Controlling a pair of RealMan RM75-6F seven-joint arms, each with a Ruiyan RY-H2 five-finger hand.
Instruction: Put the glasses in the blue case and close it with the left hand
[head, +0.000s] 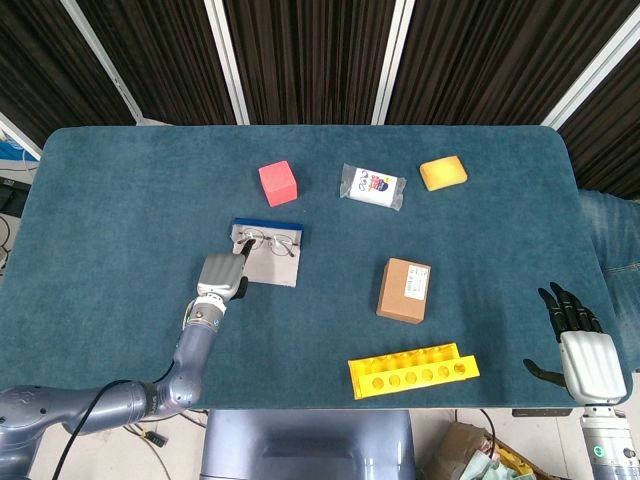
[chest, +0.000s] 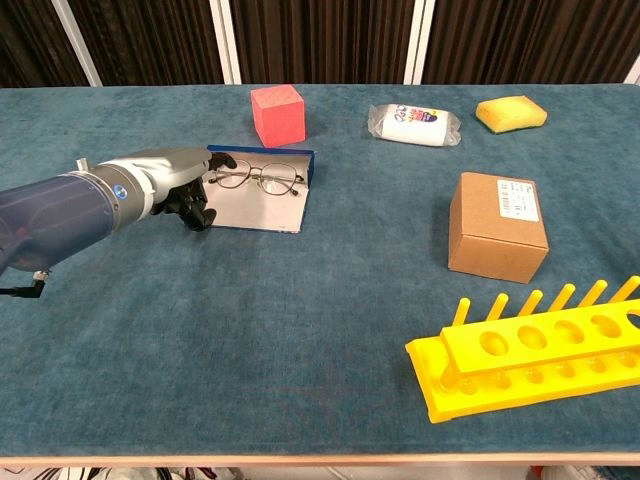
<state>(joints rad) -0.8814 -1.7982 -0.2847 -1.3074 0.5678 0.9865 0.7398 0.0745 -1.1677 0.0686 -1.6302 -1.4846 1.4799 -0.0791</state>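
Broad teal surface (head: 120, 200), rounded at the corners, wide bare room along the 9 o'clock side and across the near strip in front of the left arm.

Yellow rack (chest: 530, 355) near the 5 o'clock edge, lying lengthwise, open cloth between it and the left hand.

Brown cardboard box (chest: 498, 225) just right of centre, at about 12 o'clock from the rack, well apart from the case.

Blue case (head: 268, 253) left of centre, lying open and flat: grey inner panel up, blue edge along its far side. Glasses (chest: 258, 177) resting on the far part of that panel, lenses side by side, just inside the blue edge.

Left hand (chest: 175, 178) at 9 o'clock of the case, low over the surface, fingers curled in and dark fingertips at the case's left edge, one near the left lens; holding nothing that can be seen, actual contact with the case not clear.

Right hand (head: 580, 340) at the 4 o'clock corner, above the surface, fingers spread and empty.

Red cube (head: 278, 183) at 12 o'clock of the case, a narrow gap between. Clear packet (head: 371, 186) and yellow sponge (head: 443, 172) in a row further right, towards the far edge.
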